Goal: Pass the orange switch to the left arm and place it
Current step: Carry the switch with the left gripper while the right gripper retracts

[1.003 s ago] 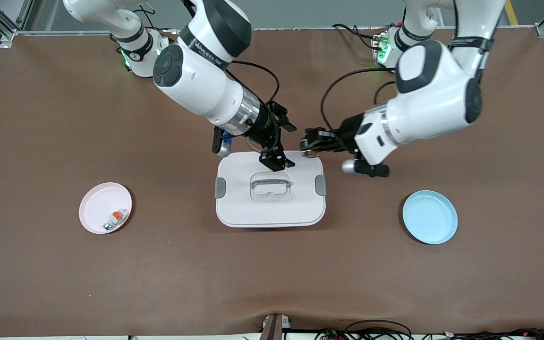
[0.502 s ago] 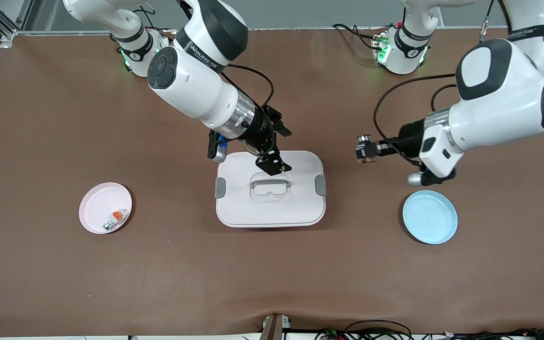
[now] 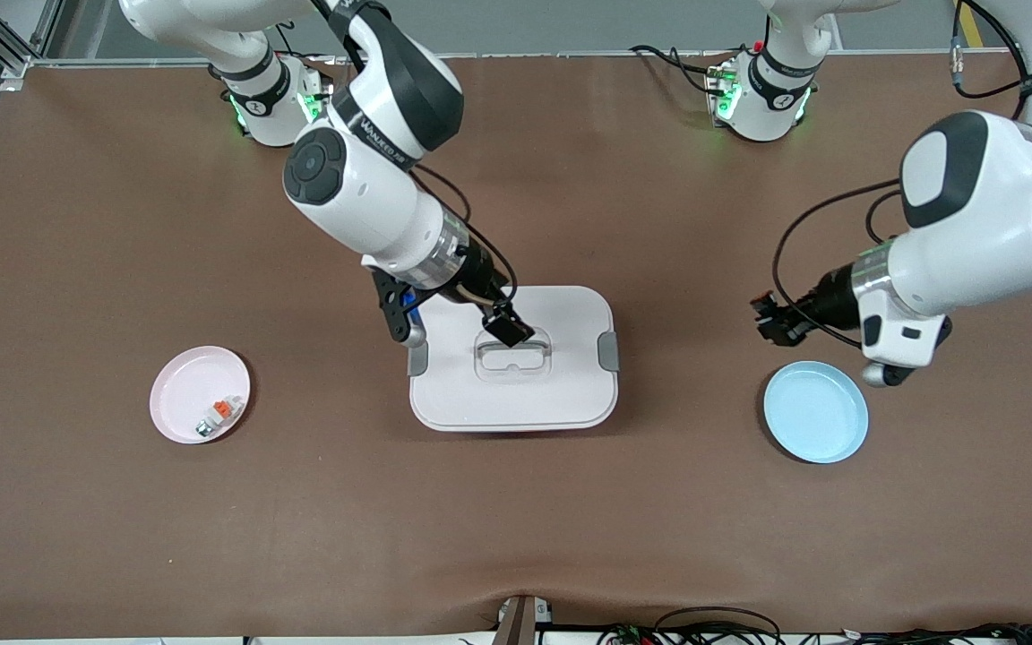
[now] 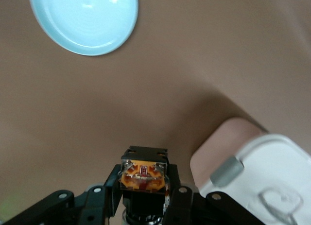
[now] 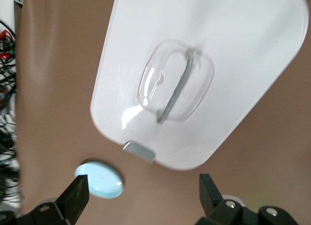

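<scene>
The orange switch (image 4: 144,172), a small black block with an orange face, sits clamped between the black fingers of my left gripper (image 4: 144,182). That left gripper (image 3: 765,322) hangs over bare table between the box and the blue plate (image 3: 816,411), close to the plate's rim. The box (image 3: 516,394) is white with grey side latches and a recessed handle. Over its lid, by the handle, my right gripper (image 3: 504,325) stands open and holds nothing. In the right wrist view its fingertips (image 5: 77,196) spread wide, with the box (image 5: 233,50) lying past them.
A pink plate (image 3: 184,381) toward the right arm's end of the table holds a small white-grey piece with an orange tab (image 3: 219,414). The blue plate (image 4: 82,21) has nothing on it. Cables run along the table's front edge.
My left gripper has carried the switch away from the box's edge to beside the blue plate. My right gripper, open throughout, has shifted over the lid toward the handle.
</scene>
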Robot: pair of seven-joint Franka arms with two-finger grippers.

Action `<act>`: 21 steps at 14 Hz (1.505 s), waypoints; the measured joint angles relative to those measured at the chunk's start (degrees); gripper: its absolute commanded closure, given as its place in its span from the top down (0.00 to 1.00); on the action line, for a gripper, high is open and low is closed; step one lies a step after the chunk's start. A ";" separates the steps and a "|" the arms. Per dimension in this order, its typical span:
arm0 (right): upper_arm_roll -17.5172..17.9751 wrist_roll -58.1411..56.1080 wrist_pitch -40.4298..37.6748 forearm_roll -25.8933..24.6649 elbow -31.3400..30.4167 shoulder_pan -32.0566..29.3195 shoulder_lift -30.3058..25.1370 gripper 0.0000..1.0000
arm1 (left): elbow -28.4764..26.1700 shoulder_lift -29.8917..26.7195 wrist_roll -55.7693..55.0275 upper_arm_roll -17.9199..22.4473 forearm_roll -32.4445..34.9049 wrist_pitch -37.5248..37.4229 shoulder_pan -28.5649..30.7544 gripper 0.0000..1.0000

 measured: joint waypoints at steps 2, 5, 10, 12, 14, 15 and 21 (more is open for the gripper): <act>-0.14 -7.09 -4.60 -1.78 -0.04 -1.84 0.01 1.00 | -0.05 1.51 -1.80 0.18 1.21 0.02 2.96 0.00; -0.26 -17.39 -10.08 -5.68 0.04 -5.26 -0.10 1.00 | -0.10 4.62 -5.10 0.34 1.86 1.94 7.05 0.00; -0.43 -35.22 -18.23 -11.75 0.28 -10.22 -1.30 1.00 | 2.04 10.60 -14.94 0.14 3.70 4.79 7.10 0.00; -0.51 -43.10 -21.56 -13.45 0.39 -12.91 -2.74 1.00 | 2.54 11.86 -15.98 0.04 7.29 4.81 6.57 0.00; -0.57 -50.17 -24.11 -14.37 0.45 -15.73 -4.48 1.00 | 2.57 12.94 -15.97 -0.16 15.16 4.79 6.06 0.00; -0.59 -53.58 -25.14 -14.57 0.46 -17.11 -5.37 1.00 | 2.57 13.60 -15.90 -0.32 19.41 4.76 5.33 0.00; -0.64 -70.94 -29.42 -18.25 0.34 -24.53 -9.62 1.00 | 2.69 15.84 -3.99 -0.51 27.08 4.80 1.92 0.00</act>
